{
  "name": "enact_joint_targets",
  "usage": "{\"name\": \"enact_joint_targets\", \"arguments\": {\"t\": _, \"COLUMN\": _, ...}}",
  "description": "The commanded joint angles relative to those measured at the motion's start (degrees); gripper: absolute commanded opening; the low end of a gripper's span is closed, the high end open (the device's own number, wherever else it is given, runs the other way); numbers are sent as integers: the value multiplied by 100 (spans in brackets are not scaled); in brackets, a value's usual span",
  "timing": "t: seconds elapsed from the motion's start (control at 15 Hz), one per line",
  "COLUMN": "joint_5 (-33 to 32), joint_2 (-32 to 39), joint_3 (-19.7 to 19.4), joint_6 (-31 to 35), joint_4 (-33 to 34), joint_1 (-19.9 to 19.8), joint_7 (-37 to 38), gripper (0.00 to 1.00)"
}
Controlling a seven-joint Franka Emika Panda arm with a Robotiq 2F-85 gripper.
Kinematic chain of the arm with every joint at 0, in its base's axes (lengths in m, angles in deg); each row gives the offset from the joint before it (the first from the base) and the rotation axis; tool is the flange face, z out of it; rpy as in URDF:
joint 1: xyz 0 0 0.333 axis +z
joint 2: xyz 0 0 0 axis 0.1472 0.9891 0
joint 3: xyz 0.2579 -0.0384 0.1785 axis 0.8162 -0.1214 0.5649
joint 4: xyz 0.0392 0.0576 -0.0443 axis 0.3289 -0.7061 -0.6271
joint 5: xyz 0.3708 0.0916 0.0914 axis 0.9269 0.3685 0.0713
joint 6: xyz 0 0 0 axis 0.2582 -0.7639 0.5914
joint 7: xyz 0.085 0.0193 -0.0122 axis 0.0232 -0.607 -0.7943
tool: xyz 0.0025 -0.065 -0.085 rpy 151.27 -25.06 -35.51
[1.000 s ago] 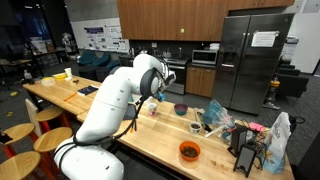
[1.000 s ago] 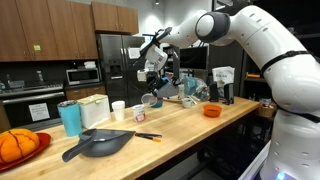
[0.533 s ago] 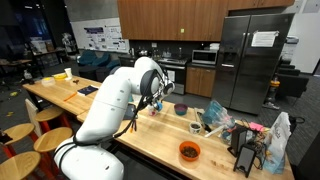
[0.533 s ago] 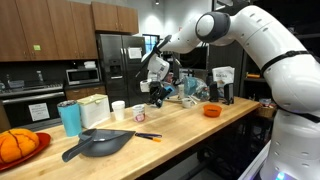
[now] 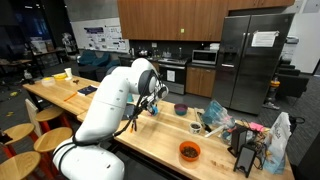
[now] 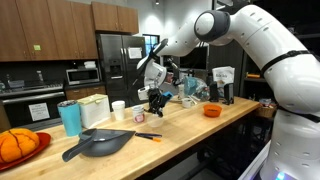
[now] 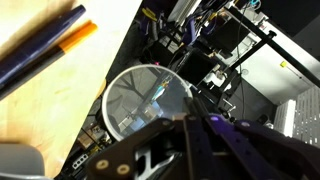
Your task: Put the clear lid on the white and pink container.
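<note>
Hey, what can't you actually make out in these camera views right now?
1. In an exterior view, the robot arm seems to hide the white and pink container.
2. In an exterior view, the clear lid at the gripper is too small and transparent to see.
3. Wrist view: the fingers are dark and cut off by the bottom edge; the container is out of frame.
</note>
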Motion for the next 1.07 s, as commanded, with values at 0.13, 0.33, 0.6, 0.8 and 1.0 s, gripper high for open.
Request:
{"name": "enact_joint_targets", "arguments": {"t": 0.13, "joint_5": -450, "joint_2": -159, "joint_3": 98, "joint_6": 55, "joint_4": -138, "joint_1": 85, "joint_7": 143, "gripper": 0}}
{"name": "enact_joint_targets", "arguments": {"t": 0.33, "joint_5": -552, "joint_2": -204, "joint_3": 150, "joint_6": 43, "joint_4": -143, "joint_1": 78, "joint_7": 114, "gripper": 0}}
{"name": "enact_joint_targets", "arguments": {"t": 0.6, "joint_5": -572, "joint_2": -405, "joint_3": 161, "joint_6": 209, "joint_4": -215, "joint_1": 57, "joint_7": 98, "gripper": 0}}
{"name": "enact_joint_targets", "arguments": {"t": 0.8, "joint_5": -531, "joint_2": -660, "joint_3": 146, "joint_6": 437, "joint_4": -272, "joint_1": 32, "joint_7": 78, "gripper": 0}}
{"name": "enact_joint_targets", "arguments": {"t": 1.0, "joint_5": -568, "joint_2": -990, "joint_3": 121, "joint_6": 732, "joint_4": -356, "joint_1": 37, "joint_7": 72, "gripper": 0}}
